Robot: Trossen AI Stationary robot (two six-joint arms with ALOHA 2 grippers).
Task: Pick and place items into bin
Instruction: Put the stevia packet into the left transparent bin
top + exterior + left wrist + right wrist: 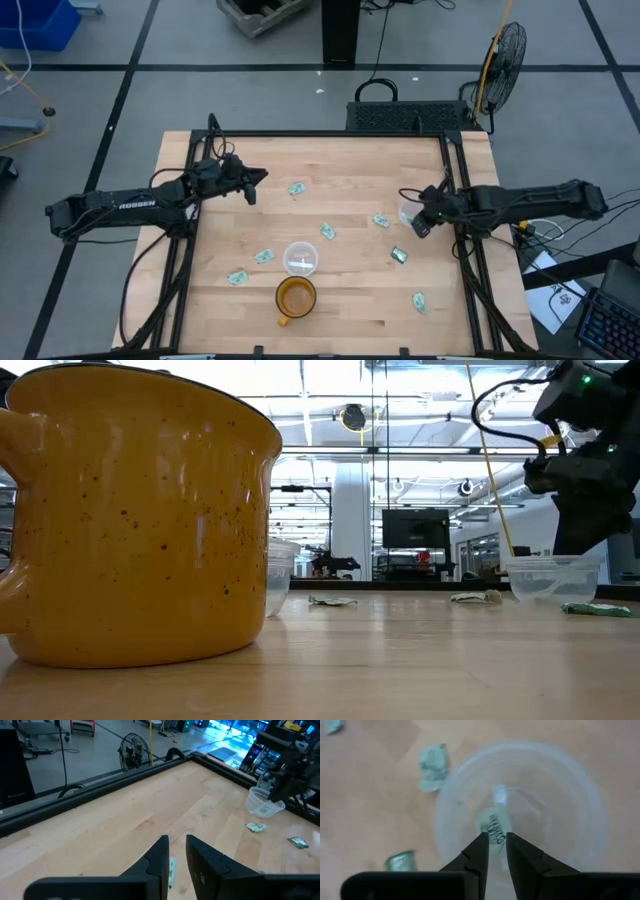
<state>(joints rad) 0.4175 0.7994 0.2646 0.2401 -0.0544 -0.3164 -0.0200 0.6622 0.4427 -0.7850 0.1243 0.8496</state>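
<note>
Bright overhead light; right wrist view blurred; soft shadows

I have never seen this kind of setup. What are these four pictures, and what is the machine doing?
Two robot arms work at a wooden table. One picture looks straight down, one looks level across the tabletop, and two come from cameras on the arms' wrists. Small green-and-white packets lie scattered, with a yellow mug and a clear cup near the front. The right claw hangs over a clear bin, a packet at its slightly parted fingertips, either held or just let go. The left claw waits above bare wood, holding nothing.
</note>
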